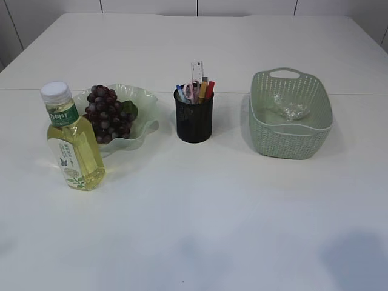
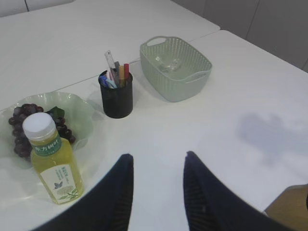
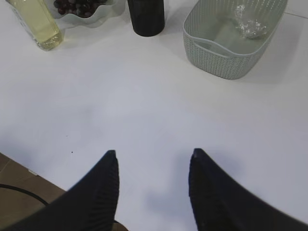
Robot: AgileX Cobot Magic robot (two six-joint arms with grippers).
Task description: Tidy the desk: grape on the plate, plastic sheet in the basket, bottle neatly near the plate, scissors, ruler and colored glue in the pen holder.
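Exterior view: white table (image 1: pixel 200 212); at left a pale green wavy-rimmed plate (image 1: pixel 145 130) holding a bunch of dark grapes (image 1: pixel 108 115); an upright bottle (image 1: pixel 71 142) of yellow liquid with white cap and green label, standing just in front of the plate's left edge and overlapping it in this view; at centre a black mesh pen holder (image 1: pixel 194 116) containing a clear ruler (image 1: pixel 196 71), pink-handled scissors (image 1: pixel 189 91) and coloured glue sticks (image 1: pixel 207 90); at right a sage-green basket (image 1: pixel 291 139) with a crumpled plastic sheet (image 1: pixel 291 109) lying inside toward its far end. No arm is in this view. Left wrist view: left gripper (image 2: pixel 156 166) above bare table in the foreground, its two dark fingers apart with nothing between them; bottle (image 2: pixel 53 166) at lower left, just beside the plate (image 2: pixel 82 115) with grapes (image 2: pixel 24 127); pen holder (image 2: pixel 116 95) behind, ruler (image 2: pixel 110 60) tallest item in it; basket (image 2: pixel 175 70) to its right, sheet faintly visible inside. Right wrist view: right gripper (image 3: pixel 154 161) over bare table near the table's near edge, fingers spread and empty; basket (image 3: pixel 226 48) at upper right with plastic sheet (image 3: pixel 250 24) inside; pen holder (image 3: pixel 145 17) base at top centre; plate (image 3: pixel 91 17), grapes (image 3: pixel 77 6) and lower part of bottle (image 3: pixel 38 26) at upper left.
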